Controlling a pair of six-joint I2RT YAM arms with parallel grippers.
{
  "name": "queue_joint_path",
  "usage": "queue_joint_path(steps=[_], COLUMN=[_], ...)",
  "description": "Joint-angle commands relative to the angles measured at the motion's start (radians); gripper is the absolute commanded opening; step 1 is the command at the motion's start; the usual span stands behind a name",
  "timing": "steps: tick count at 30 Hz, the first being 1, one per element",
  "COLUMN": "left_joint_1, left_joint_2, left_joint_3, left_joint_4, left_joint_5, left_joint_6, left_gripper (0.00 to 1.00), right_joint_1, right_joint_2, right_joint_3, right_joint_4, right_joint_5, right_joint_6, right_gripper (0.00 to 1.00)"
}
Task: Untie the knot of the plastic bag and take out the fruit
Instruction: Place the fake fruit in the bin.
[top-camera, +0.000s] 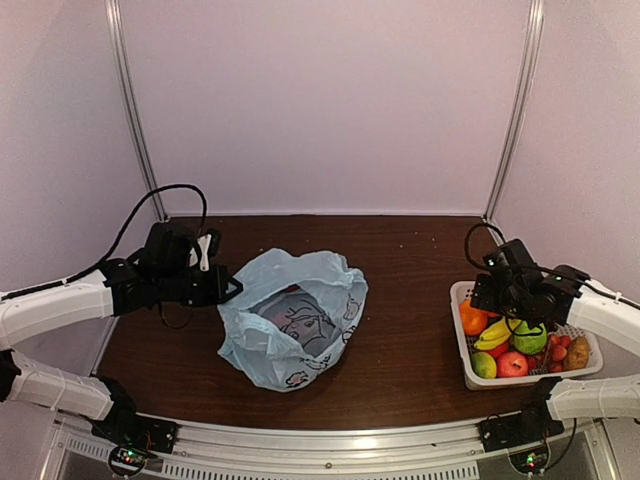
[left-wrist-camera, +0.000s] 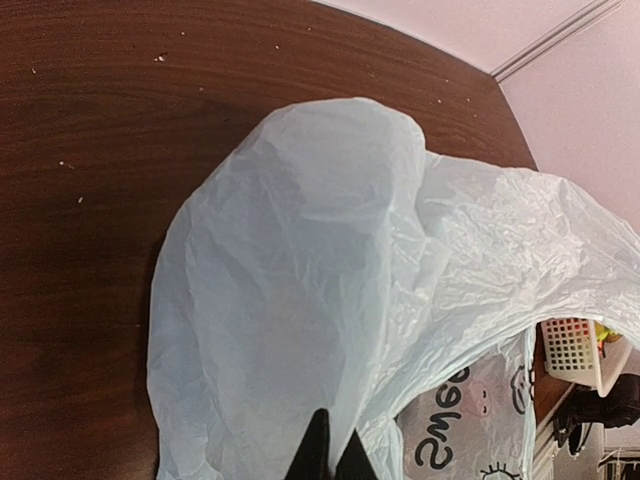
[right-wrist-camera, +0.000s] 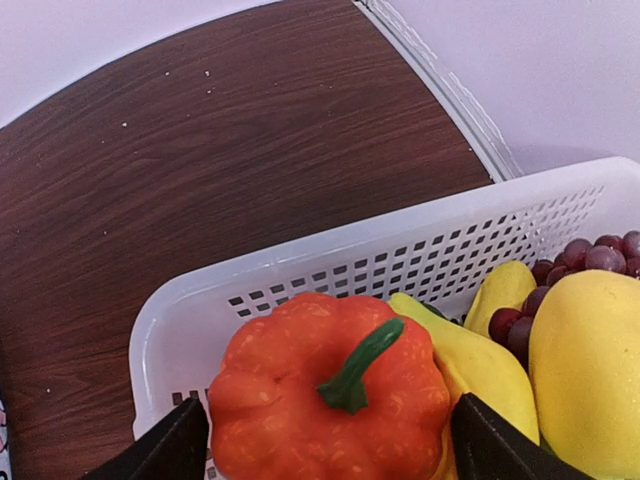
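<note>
L jaws: together, pinching thin film at L rim of plastic bag (top-camera: 272, 275). Bag sits on table (top-camera: 405, 300), centre-left, mouth gaping upward. L wrist view: pale blue film (left-wrist-camera: 300, 280) billows over the jaws, "Sweet" print below it. Bag contents not clear.

R jaws: wide apart over white basket (right-wrist-camera: 400, 262) at R side of table, one on each side of orange ribbed fruit (right-wrist-camera: 330, 400) w/ green stem; contact can't tell. That fruit lies at basket's L end, touching a yellow fruit (right-wrist-camera: 470, 365); grapes (right-wrist-camera: 560, 275) just beyond. Top view also shows banana (top-camera: 495, 330), green apple (top-camera: 528, 338) and brown oval fruit (top-camera: 577, 352) in basket. Bag & basket well apart.
</note>
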Motion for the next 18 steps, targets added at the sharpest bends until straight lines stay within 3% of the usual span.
queue_joint_path(steps=[1,7,18], left_joint_1=[0.006,0.006,0.006], left_joint_2=[-0.009,-0.003,-0.003], left_joint_3=[-0.006,-0.002,0.000], left_joint_4=[0.004,0.005,0.020], left_joint_5=[0.011,0.015,0.034], left_joint_6=[0.024,0.026,0.047], left_gripper=[0.00,0.00,0.00], right_joint_1=[-0.008,-0.008,-0.007], right_joint_2=[-0.024,-0.047,-0.109], right_joint_3=[0.006,0.022,0.062], right_joint_4=[-0.048,-0.059,-0.055], right_joint_5=[0.033,0.037,0.031], right_joint_6=[0.018,0.011,-0.056], right_gripper=[0.91,0.99,0.99])
